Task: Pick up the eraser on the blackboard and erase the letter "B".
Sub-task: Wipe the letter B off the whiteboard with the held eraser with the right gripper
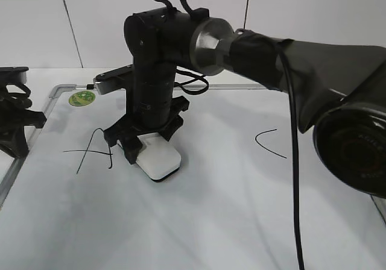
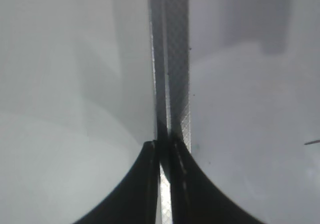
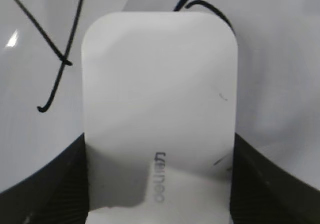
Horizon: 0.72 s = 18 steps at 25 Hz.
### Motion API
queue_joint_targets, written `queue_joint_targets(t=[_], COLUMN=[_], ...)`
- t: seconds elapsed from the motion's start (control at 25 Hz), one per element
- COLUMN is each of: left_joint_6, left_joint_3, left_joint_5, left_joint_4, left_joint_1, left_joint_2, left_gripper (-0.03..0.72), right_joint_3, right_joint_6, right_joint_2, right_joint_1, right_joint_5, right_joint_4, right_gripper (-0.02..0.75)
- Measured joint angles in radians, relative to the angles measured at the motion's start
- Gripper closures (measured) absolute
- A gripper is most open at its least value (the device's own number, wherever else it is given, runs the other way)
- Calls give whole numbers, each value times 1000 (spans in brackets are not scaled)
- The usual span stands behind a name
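Note:
The white eraser (image 1: 160, 158) lies flat on the blackboard (image 1: 241, 210), just right of the black "A" (image 1: 90, 152). My right gripper (image 1: 148, 146) reaches across from the right and is shut on the eraser's near end. In the right wrist view the eraser (image 3: 160, 84) fills the space between the jaws (image 3: 159, 184), grey lettering up. Only a short black stroke of the letter "B" (image 3: 205, 8) shows past the eraser's far edge; the rest is hidden. My left gripper (image 2: 162, 149) is shut and empty over the board's grey frame (image 2: 172, 59).
The curved "C" stroke (image 1: 268, 142) is on the board to the right. A round green sticker (image 1: 81, 98) sits near the far left corner. The left arm (image 1: 15, 122) rests at the board's left edge. The "A" (image 3: 55, 49) lies left of the eraser.

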Motion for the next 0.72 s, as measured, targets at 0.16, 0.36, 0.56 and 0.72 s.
queue_joint_targets(t=[0.16, 0.36, 0.56, 0.72], left_joint_6=[0, 0, 0, 0], left_joint_3=[0, 0, 0, 0], left_joint_5=[0, 0, 0, 0], left_joint_4=[0, 0, 0, 0], left_joint_1=[0, 0, 0, 0], left_joint_2=[0, 0, 0, 0], left_gripper=[673, 673, 673, 673], right_joint_3=[0, -17, -52, -86], right_joint_6=[0, 16, 36, 53], right_joint_2=[1, 16, 37, 52], right_joint_1=[2, 8, 11, -3], right_joint_5=[0, 9, 33, 49], right_joint_4=[-2, -32, -58, -49], right_gripper=[197, 197, 197, 197])
